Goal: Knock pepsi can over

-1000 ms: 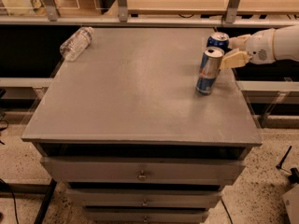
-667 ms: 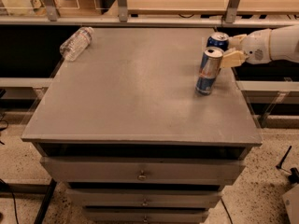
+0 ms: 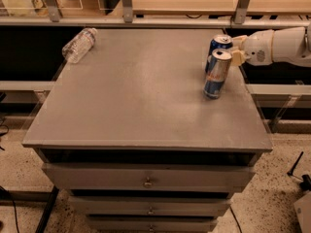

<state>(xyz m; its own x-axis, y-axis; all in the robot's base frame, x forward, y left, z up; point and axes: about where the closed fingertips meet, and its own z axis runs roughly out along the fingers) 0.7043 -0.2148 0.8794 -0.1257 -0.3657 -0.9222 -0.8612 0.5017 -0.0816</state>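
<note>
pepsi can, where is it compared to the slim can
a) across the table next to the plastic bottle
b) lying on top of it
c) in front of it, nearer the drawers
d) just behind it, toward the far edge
d: the pepsi can stands just behind the slim can, partly hidden by it, with the gripper close beside the pepsi can.

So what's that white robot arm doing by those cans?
The robot's claw reaches in from the right, close beside the stout dark blue can with a silver top, which stands upright. A taller slim blue-and-silver can stands just in front. A clear plastic bottle lies at the far left corner of the grey table.
</note>
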